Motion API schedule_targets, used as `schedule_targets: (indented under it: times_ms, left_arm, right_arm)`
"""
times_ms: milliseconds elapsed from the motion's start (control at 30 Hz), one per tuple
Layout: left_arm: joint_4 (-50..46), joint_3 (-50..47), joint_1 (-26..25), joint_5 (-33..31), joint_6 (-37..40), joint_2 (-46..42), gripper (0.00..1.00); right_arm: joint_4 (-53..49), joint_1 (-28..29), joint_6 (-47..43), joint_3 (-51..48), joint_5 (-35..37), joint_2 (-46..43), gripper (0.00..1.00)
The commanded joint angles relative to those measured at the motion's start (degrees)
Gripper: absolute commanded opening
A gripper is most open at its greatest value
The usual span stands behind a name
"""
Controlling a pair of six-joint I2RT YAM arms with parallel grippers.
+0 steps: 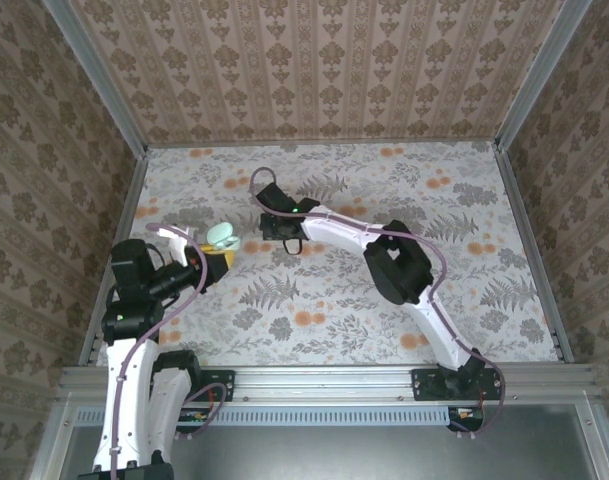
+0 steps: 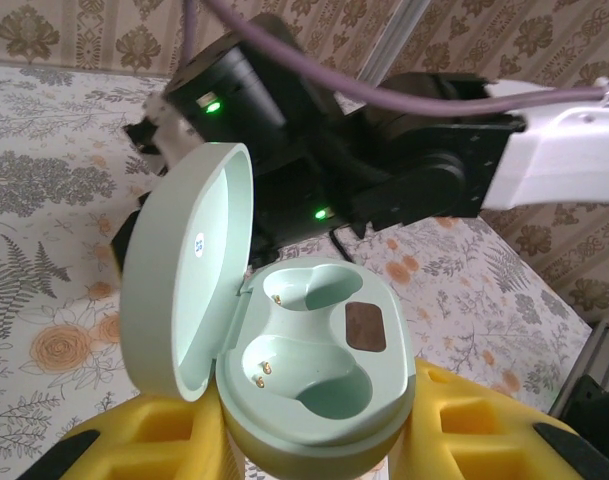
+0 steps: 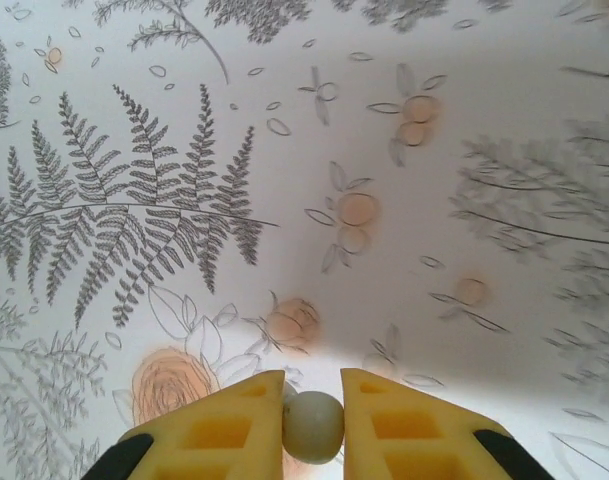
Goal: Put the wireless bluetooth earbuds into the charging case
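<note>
The right gripper [image 3: 312,385] is pinching a tiny pale rounded earbud [image 3: 312,427] between its two yellow padded fingers [image 3: 229,430]. Its jaws are standing nearly together, with only the bud's width between them and both pads touching it. The bud is sitting just behind the fingertips, and the white table surface [image 3: 384,150], printed with ferns and orange flowers, is lying close beneath it; whether the bud is clear of that surface I cannot tell. Outward from there, in the top view, the right gripper [image 1: 287,238] is hanging over the middle of the table, and the mint-green oval plastic charging case [image 1: 222,236] is sitting just to its left, near but apart. The left gripper [image 2: 314,445] is clamping that charging case [image 2: 319,350] by its lower body, jaws closed on its two sides. It is holding the case off the table, with the hinged lid [image 2: 189,270] standing open to one side and two empty moulded wells [image 2: 314,290] facing upward. The wells are lining up one behind the other along the case's long axis, which is pointing away from the left wrist toward the black wrist of the right arm [image 2: 244,100]. The farther well therefore looks the handier one for the bud. The coming move is probably a short carry leftward and a lowering into a well, turning the bud to match the hollow. The open lid seems to be leaving the right arm's side of the case free.
</note>
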Motion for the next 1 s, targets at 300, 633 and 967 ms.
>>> schedule_targets:
  times_ms: [300,633,967]
  left_arm:
    - [14.0,-5.6,-3.7,5.3,-2.9,-0.1,0.25]
    - [25.6,-5.5,-28.0,-14.0,2.0,11.6,0.24]
    - [42.9,-5.2,-36.9,-14.2,6.4,25.6,0.25]
  right_arm:
    - [-3.1,-3.5,-7.5,-24.8,-7.4,-31.1,0.17]
    - [-22.5,-3.8,-10.0,-29.3,-16.9,-53.3,0.16]
    - [-29.0,-3.7,-7.6,-29.8,-26.9,-61.1,0.17]
